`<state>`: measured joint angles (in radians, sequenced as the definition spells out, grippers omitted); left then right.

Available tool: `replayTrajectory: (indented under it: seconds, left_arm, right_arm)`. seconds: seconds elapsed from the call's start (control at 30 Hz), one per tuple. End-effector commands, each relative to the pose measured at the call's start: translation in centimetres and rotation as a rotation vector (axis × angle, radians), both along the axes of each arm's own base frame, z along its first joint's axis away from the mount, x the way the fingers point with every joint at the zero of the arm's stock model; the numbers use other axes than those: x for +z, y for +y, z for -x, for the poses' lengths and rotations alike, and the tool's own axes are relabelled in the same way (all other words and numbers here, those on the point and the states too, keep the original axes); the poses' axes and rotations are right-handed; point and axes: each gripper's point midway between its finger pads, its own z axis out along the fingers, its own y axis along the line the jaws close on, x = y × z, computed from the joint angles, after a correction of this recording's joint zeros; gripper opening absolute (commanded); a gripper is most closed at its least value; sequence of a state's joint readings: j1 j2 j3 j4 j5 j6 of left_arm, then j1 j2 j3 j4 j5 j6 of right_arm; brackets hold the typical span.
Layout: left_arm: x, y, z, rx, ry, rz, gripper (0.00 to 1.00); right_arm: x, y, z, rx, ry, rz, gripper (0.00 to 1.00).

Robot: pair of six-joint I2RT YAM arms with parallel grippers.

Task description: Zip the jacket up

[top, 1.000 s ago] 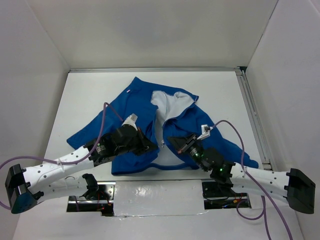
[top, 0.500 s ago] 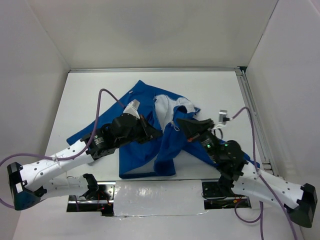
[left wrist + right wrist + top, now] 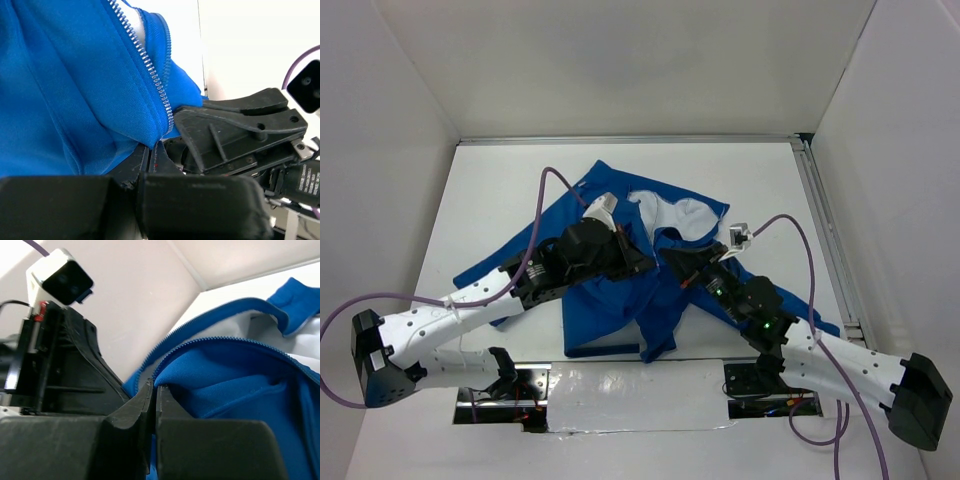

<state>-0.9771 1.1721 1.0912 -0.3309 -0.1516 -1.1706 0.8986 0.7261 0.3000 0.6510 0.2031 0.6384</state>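
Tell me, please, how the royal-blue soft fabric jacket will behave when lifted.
Probably floppy: the royal-blue fabric jacket bunches in folds under the left gripper and right gripper. Likely light, as edge pinches hold it. Zipper teeth may aid grip.

The jacket (image 3: 605, 305) is bright royal blue, soft and rumpled, and lies unzipped near the middle of the table (image 3: 480, 190). Its white lining (image 3: 685, 212) shows at the open collar end, on the far side. One sleeve (image 3: 485, 272) trails flat towards the left, and more blue cloth reaches out to the right. The two front edges are bunched and raised at the middle, and the light zipper teeth (image 3: 150, 70) run unjoined down one edge
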Motion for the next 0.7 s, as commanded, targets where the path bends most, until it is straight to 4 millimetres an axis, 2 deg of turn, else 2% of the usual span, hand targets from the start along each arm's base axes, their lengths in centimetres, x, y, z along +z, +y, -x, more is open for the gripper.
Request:
replayTrajectory:
  seconds: [0.0, 0.2, 0.37, 0.53, 0.67]
  left_arm:
    - [3.8, -1.3, 0.2, -0.061, -0.087, 0.089, 0.00]
    - [5.2, -0.8, 1.9, -0.136, -0.141, 0.117, 0.00]
    - [4.6, 0.2, 2.0, -0.112, -0.133, 0.100, 0.00]
    - [4.8, 0.9, 1.0, -0.033, -0.128, 0.085, 0.00]
    - [5.2, 0.5, 0.3, -0.011, -0.124, 0.071, 0.00]
  right_arm:
    - [3.9, -1.0, 0.9, 0.007, -0.099, -0.140, 0.00]
    - [7.7, -3.7, -0.2, -0.109, -0.187, -0.201, 0.00]
    - [10.6, -4.7, 1.8, -0.044, -0.286, -0.226, 0.00]
    - [10.9, -5.3, 3.8, 0.024, -0.294, -0.277, 0.00]
    - [9.1, -4.7, 4.2, 0.074, -0.242, -0.269, 0.00]
